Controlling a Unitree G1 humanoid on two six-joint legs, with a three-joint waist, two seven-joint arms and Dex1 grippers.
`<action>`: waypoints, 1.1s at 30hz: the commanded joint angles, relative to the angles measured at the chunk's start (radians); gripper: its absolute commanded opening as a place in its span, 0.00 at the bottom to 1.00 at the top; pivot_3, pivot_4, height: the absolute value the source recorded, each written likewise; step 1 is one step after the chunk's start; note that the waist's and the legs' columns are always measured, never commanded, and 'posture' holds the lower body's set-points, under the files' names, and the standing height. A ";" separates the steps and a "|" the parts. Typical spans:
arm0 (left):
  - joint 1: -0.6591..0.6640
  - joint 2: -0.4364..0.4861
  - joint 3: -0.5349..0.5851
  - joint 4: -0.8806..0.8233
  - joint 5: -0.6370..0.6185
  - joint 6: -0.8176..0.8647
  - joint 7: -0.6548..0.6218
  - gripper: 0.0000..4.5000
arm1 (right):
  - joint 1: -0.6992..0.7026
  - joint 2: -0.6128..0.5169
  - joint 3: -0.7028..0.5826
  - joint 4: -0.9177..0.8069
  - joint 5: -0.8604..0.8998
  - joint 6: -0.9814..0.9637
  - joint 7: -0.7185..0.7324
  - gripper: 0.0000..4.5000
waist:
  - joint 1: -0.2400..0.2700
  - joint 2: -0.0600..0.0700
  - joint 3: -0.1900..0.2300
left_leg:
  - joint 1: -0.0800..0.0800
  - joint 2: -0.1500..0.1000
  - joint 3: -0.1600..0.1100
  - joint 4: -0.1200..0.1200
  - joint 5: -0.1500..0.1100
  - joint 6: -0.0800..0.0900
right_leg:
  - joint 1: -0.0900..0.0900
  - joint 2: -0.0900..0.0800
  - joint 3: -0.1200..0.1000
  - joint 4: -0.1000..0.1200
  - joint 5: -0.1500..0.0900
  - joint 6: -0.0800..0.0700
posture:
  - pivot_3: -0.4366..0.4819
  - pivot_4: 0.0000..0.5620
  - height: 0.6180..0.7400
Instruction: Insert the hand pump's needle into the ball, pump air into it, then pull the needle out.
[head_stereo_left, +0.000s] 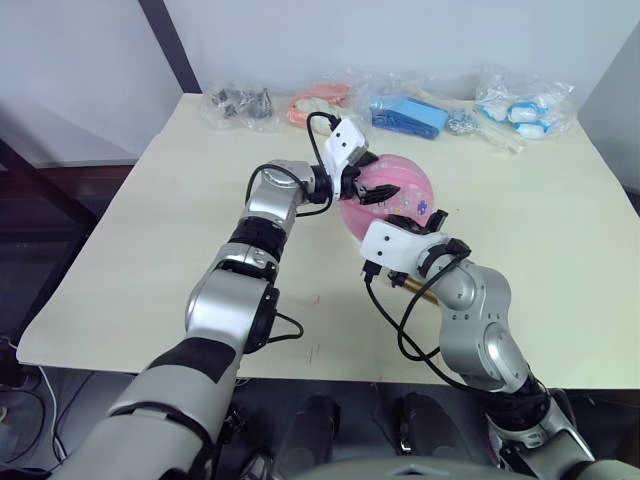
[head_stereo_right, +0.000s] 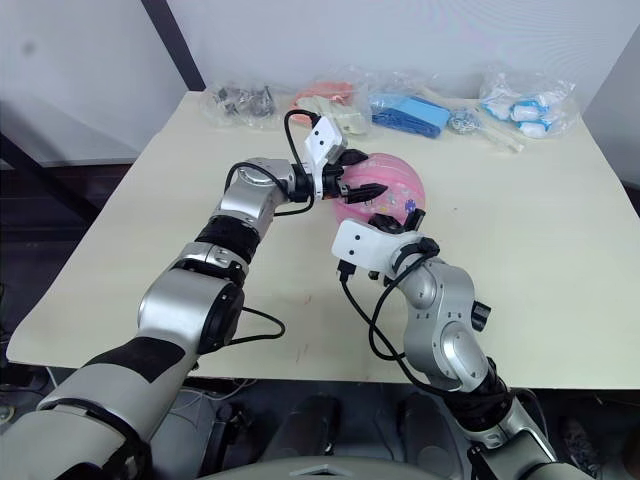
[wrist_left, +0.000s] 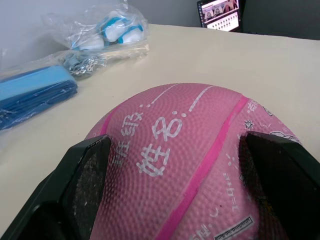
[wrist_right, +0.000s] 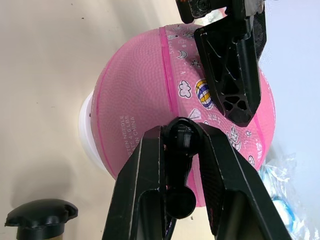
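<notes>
A: Nearest, the right gripper (wrist_right: 182, 165) has its jaws clamped on the small black fitting of the needle (wrist_right: 181, 145) at the hose tip, pressed against the round pink rubber ball with cartoon prints (head_stereo_left: 395, 195). Just beside it on the cream bench (head_stereo_left: 180, 220) lies the brass-gold hand pump with its black T-handle (wrist_right: 40, 214).

B: And the left gripper (head_stereo_left: 362, 187)?

A: Its jaws stand apart, straddling the ball's far side and steadying it on a white ring.

B: So how far along?

A: The pin itself is hidden; insertion looks under way or just made. Pumping and pulling out seem left. Bagged items (head_stereo_left: 525, 105) lie beyond.
</notes>
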 joint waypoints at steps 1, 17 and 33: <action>0.035 0.014 -0.033 0.090 0.075 0.027 0.084 1.00 | 0.011 0.038 0.059 -0.141 0.024 -0.032 0.059 0.08 | 0.000 0.000 0.000 | 0.000 0.000 0.000 0.000 0.000 0.000 | 0.000 0.000 0.000 0.000 0.000 0.000 | 0.48 0.27 1.00; 0.039 0.018 -0.048 0.106 0.080 0.003 0.098 1.00 | 0.024 0.062 0.047 -0.166 -0.012 -0.029 0.111 0.08 | 0.000 0.000 0.000 | 0.000 0.000 0.000 0.000 0.000 0.000 | 0.000 0.000 0.000 0.000 0.000 0.000 | 0.48 0.27 1.00; 0.037 0.016 -0.051 0.111 0.077 -0.001 0.103 1.00 | 0.043 0.082 0.043 -0.181 -0.036 -0.028 0.146 0.08 | 0.000 0.000 -0.001 | 0.000 0.000 0.000 0.000 0.000 0.000 | 0.000 0.000 0.000 0.000 0.000 0.000 | 0.48 0.27 1.00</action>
